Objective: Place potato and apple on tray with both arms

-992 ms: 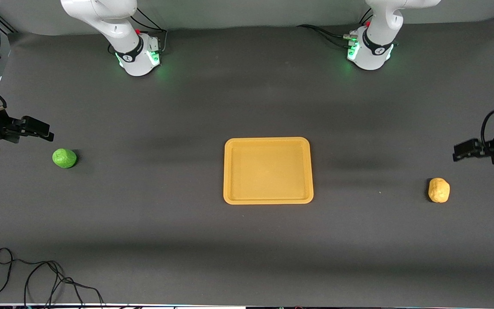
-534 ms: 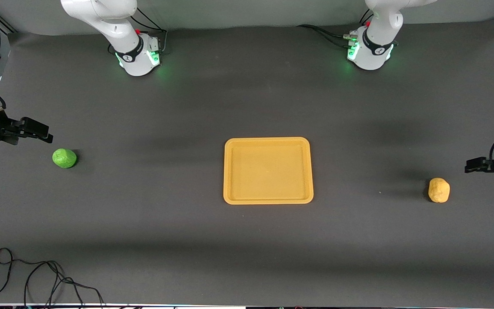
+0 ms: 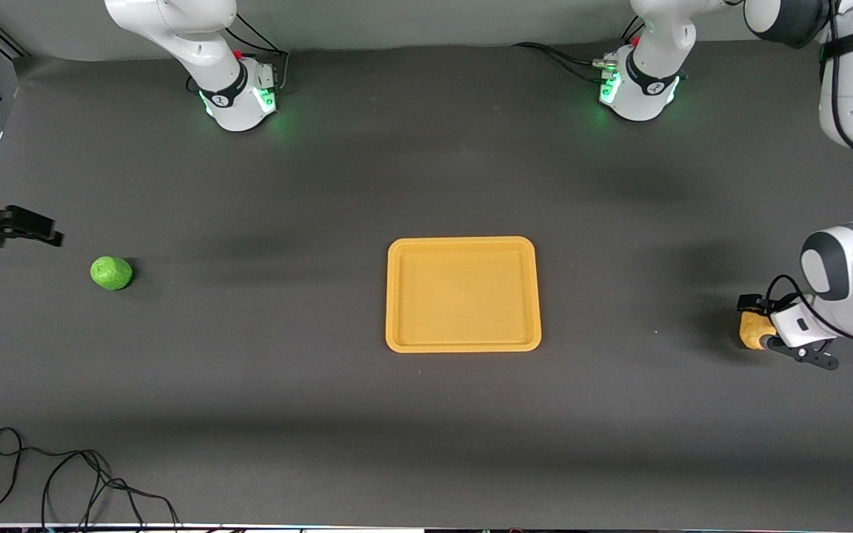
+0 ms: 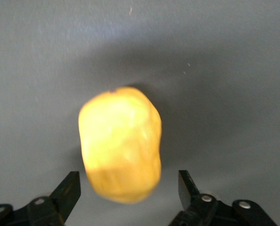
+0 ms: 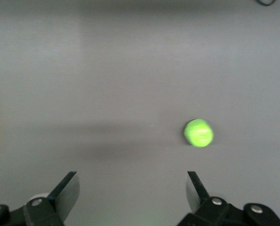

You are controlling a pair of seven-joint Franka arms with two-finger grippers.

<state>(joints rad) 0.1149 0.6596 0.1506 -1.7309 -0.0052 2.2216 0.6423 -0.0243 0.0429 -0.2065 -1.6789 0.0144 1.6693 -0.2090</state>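
Note:
The yellow-tan potato (image 3: 751, 329) lies on the dark table toward the left arm's end. My left gripper (image 3: 770, 328) is low over it, open, with one finger on each side; in the left wrist view the potato (image 4: 120, 150) sits between the open fingers of that gripper (image 4: 128, 175), untouched. The green apple (image 3: 111, 272) lies toward the right arm's end. My right gripper (image 3: 35, 228) hovers open and empty beside it, out toward the table's end; in the right wrist view the apple (image 5: 198, 133) lies off to one side of that gripper (image 5: 132, 175). The mustard tray (image 3: 463, 242) sits mid-table, empty.
A black cable (image 3: 64, 477) lies coiled at the table's near edge toward the right arm's end. The two green-lit arm bases (image 3: 238, 96) (image 3: 637, 89) stand along the table edge farthest from the front camera.
My left gripper has dropped from beside the potato to low around it. My right gripper has drifted away from the apple toward the table's end. Apple, potato and tray have not moved.

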